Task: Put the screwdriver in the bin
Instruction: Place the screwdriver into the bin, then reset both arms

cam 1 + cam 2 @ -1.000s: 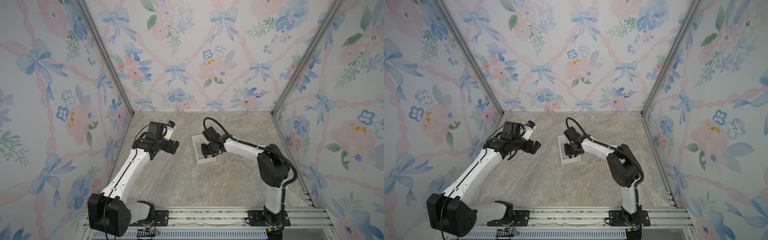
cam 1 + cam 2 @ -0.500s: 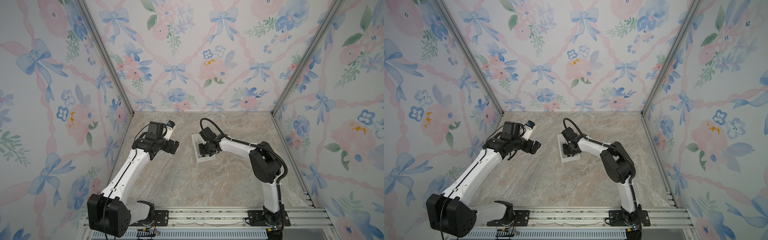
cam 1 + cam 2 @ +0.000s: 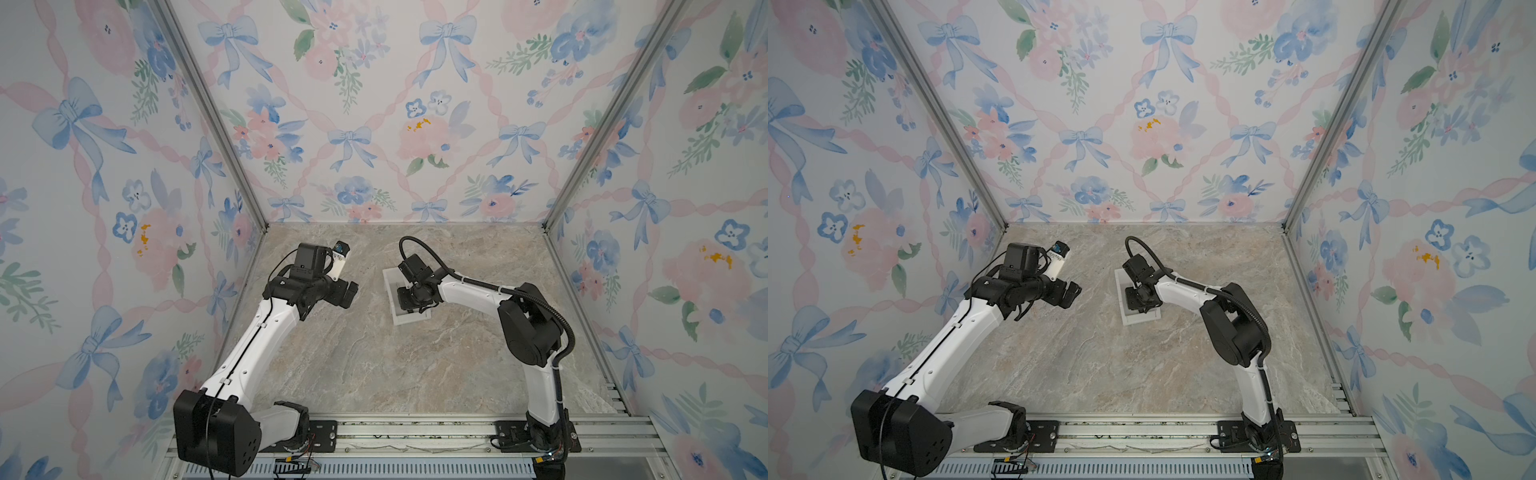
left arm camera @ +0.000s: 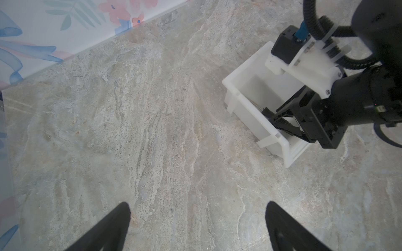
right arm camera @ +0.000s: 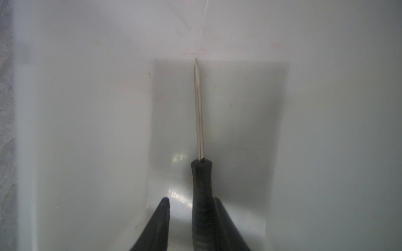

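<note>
Right wrist view: the screwdriver (image 5: 201,173) lies inside the bin (image 5: 87,130) — handle between the right gripper's (image 5: 191,198) parted jaws (one finger (image 5: 161,217) clear of it). The left gripper (image 4: 198,204), jaws spread wide, hangs well apart.

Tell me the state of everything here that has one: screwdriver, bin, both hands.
screwdriver: inside the bin, handle between the right hand's parted jaws, not clamped
bin: upright on the table, right hand reaching in
right hand: open
left hand: open, empty, above the table
</note>
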`<state>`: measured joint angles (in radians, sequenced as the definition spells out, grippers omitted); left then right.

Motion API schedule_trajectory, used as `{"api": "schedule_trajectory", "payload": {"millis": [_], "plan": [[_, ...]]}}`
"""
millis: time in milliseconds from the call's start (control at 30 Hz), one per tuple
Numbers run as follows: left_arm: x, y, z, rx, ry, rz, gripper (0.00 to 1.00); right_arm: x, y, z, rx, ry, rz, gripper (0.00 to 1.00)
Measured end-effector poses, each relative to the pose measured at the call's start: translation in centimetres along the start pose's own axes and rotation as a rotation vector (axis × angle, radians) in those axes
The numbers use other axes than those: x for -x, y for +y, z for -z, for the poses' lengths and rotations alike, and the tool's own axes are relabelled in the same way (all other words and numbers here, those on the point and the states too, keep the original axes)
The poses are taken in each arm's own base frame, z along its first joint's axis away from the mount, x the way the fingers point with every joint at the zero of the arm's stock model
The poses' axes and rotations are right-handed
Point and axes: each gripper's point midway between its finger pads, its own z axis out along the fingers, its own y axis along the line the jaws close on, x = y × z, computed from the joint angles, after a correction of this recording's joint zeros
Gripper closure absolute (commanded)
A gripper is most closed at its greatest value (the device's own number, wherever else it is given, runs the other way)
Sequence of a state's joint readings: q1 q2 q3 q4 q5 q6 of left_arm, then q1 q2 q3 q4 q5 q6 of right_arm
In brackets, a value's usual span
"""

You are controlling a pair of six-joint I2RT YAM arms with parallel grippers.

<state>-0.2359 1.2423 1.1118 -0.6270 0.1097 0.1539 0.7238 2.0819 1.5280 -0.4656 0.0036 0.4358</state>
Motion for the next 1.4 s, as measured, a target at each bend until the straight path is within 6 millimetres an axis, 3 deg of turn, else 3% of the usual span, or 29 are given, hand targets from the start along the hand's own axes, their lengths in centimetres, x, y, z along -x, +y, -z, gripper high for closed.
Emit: {"api": "schedule_trajectory", "payload": {"millis": [200,333,433,567,700,800,933,1167,1400], "plan": [[0.0,0.0,0.0,0.000,0.000,0.000,0.02,0.6,0.1,0.4,-0.001,-0.017,0.008,0.54],[0.0,0.0,0.0,0.002,0.001,-0.001,0.02,1.6,0.6,2.1,0.016,-0.054,0.005,0.49],[-0.1,0.1,-0.2,0.007,0.007,-0.002,0.02,2.9,1.2,5.0,0.041,-0.107,0.004,0.45],[-0.3,0.2,-0.6,0.008,0.020,-0.001,0.02,5.1,1.9,10.8,0.089,-0.216,-0.003,0.40],[-0.4,0.3,-0.7,0.010,0.026,0.003,0.02,6.2,1.2,16.4,0.124,-0.318,-0.027,0.35],[-0.7,0.3,-1.3,0.010,0.043,0.014,0.02,5.5,-1.9,19.0,0.101,-0.364,-0.076,0.26],[-1.3,0.7,-3.0,0.016,0.070,0.048,0.02,2.7,-7.9,19.6,0.004,-0.376,-0.152,0.02],[-3.5,3.7,-5.5,0.082,0.052,0.180,0.02,-2.5,-18.1,20.3,-0.155,-0.408,-0.294,0.03],[-6.9,8.9,-7.6,0.227,-0.089,0.354,0.02,-3.7,-23.9,21.5,-0.305,-0.554,-0.283,0.03]]}}
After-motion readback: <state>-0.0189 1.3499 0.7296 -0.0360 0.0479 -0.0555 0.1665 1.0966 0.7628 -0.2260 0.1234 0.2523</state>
